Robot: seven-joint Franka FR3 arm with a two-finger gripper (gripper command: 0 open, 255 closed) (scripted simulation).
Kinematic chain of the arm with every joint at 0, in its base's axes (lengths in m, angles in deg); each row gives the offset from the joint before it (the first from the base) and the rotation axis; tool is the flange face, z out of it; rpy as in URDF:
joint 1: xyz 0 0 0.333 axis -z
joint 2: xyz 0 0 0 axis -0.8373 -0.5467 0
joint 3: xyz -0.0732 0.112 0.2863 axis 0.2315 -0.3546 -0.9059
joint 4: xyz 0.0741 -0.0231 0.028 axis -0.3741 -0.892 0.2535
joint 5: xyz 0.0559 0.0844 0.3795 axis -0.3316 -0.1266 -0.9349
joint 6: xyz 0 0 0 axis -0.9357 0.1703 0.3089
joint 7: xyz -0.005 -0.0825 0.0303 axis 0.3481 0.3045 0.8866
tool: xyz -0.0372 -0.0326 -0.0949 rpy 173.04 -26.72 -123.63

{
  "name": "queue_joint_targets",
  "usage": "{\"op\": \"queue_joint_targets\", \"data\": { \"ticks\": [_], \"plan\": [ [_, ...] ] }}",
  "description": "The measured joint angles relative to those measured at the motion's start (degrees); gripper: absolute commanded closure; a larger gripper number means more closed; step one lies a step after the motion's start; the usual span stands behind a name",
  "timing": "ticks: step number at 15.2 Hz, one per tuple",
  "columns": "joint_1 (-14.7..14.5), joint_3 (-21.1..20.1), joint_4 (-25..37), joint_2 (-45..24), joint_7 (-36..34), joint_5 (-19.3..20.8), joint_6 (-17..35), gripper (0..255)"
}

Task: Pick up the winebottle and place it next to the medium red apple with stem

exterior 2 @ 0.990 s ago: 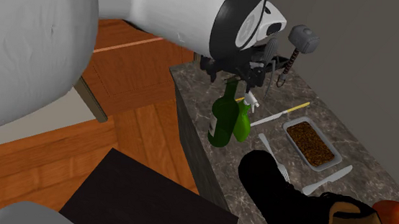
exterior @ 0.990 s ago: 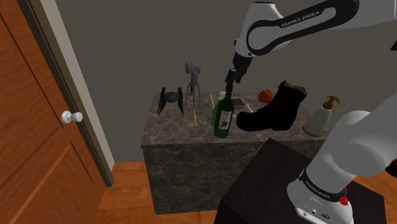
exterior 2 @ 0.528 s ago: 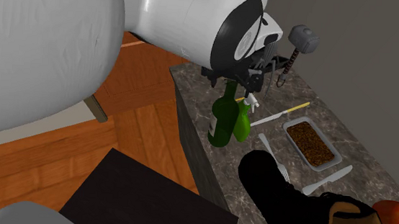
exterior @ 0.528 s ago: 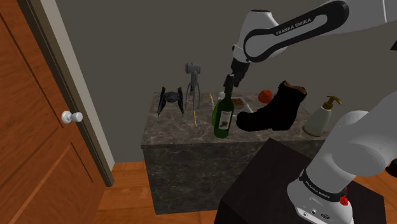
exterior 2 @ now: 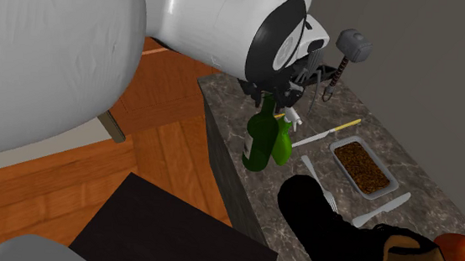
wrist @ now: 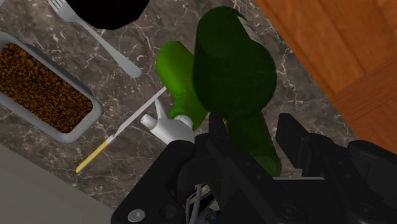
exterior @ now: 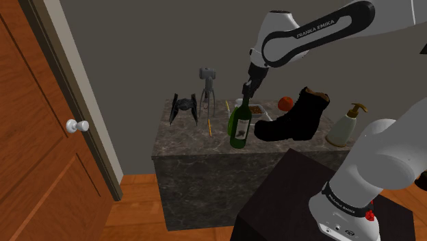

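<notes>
The gripper [wrist: 251, 137] has its open fingers around the upright winebottle's neck from above, presumably to clear the green spray bottle [wrist: 181, 89] just beside it.

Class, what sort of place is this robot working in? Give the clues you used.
Probably a room in a house: a panelled wooden door with a white knob, a wooden plank floor, and a marble-look counter holding a wine bottle, a black boot and an apple.
</notes>
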Motion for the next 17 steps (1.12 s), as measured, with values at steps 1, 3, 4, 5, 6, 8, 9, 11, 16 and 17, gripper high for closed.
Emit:
{"op": "queue_joint_targets", "data": {
  "ticks": [1, 3, 4, 5, 6, 8, 9, 11, 16, 17],
  "plan": [
    [0.0, 0.0, 0.0, 0.0, 0.0, 0.0, 0.0, 255],
    [0.0, 0.0, 0.0, 0.0, 0.0, 0.0, 0.0, 255],
    [0.0, 0.0, 0.0, 0.01, 0.0, 0.0, 0.0, 255],
    [0.0, 0.0, -0.01, 0.01, 0.0, 0.0, 0.0, 255],
    [0.0, 0.0, -0.01, 0.02, 0.0, 0.0, -0.01, 255],
    [0.0, -0.02, 0.16, 0.21, 0.0, 0.01, -0.39, 255],
    [0.03, -0.01, 0.42, 0.63, 0.07, 0.02, -1.08, 255],
    [0.02, -0.09, 1.39, 1.15, 0.09, -0.01, -2.57, 255],
    [-0.1, -0.38, 4.3, 2.3, 0.04, -0.15, -6.62, 255],
    [-0.09, -0.39, 4.87, 2.61, 0.11, -0.16, -7.5, 255]
  ]
}}
